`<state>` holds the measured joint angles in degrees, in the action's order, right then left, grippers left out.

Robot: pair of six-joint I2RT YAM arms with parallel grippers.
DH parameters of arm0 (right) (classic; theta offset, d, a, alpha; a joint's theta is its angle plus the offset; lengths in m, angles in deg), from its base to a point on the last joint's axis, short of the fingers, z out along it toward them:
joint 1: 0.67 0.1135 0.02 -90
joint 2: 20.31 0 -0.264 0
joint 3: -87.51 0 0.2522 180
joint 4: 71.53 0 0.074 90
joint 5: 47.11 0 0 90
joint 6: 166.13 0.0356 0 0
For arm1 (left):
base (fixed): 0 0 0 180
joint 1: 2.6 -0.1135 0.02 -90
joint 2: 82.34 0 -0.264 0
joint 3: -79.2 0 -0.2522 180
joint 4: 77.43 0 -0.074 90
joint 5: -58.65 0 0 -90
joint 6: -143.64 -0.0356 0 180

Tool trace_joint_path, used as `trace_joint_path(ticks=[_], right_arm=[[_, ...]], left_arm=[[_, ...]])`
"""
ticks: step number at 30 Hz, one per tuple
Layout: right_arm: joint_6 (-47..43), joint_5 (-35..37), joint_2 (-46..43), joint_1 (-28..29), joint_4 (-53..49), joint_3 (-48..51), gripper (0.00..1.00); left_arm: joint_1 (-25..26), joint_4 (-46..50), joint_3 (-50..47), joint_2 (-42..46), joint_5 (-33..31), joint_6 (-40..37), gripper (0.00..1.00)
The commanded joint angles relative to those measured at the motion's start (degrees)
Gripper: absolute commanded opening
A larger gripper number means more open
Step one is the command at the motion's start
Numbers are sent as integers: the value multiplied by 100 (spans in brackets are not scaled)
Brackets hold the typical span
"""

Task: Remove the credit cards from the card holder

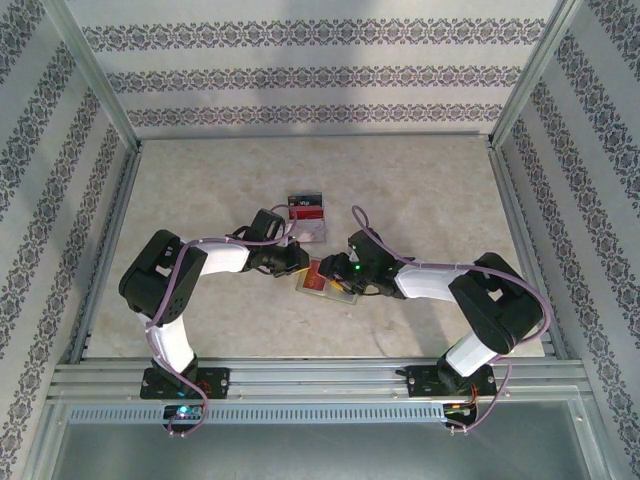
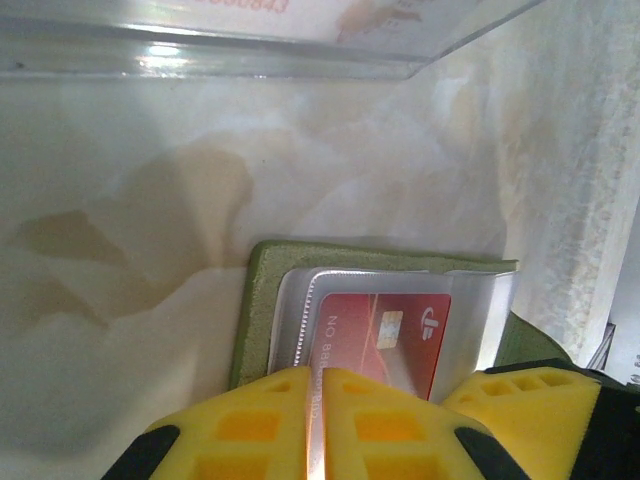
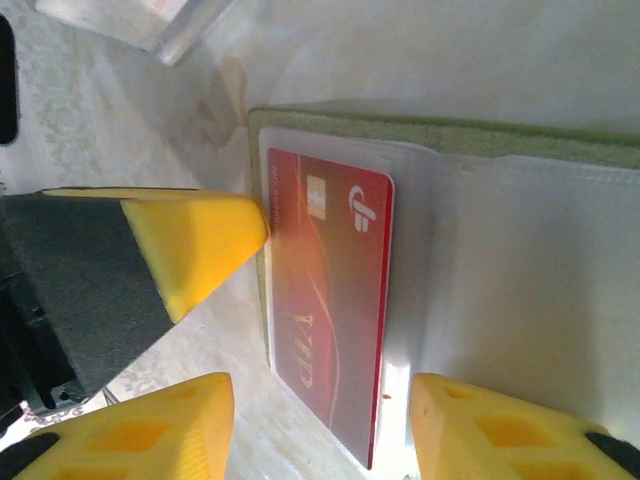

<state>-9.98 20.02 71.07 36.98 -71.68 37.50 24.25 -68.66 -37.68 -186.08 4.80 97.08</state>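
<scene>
Top view: card holder (image 1: 335,290) lies open mid-table, toward the near edge, with both arms meeting over it. On the table just beyond it: red-and-dark card farther, pinkish clear plastic nearer.

Wrist views add detail: olive case, translucent sleeves (image 3: 520,260), one red card (image 3: 325,300) with chip and white logo still in a sleeve.

Grip state: left gripper (image 2: 315,430) is closed to a slit, pinching what looks like the sleeve edge. The right gripper (image 3: 320,430) is roughly half open, fingers straddling the red card's end, holding nothing.
</scene>
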Motion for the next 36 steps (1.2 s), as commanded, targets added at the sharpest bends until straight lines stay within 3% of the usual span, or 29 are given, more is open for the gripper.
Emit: trace_joint_path(ticks=[1, 36], right_arm=[[40, 181, 101, 101, 107, -21, 49], [288, 283, 258, 191, 1204, 307, 41]], left_arm=[[-83, 76, -95, -124, -72, -145, 12], [-80, 197, -32, -128, -108, -196, 12]])
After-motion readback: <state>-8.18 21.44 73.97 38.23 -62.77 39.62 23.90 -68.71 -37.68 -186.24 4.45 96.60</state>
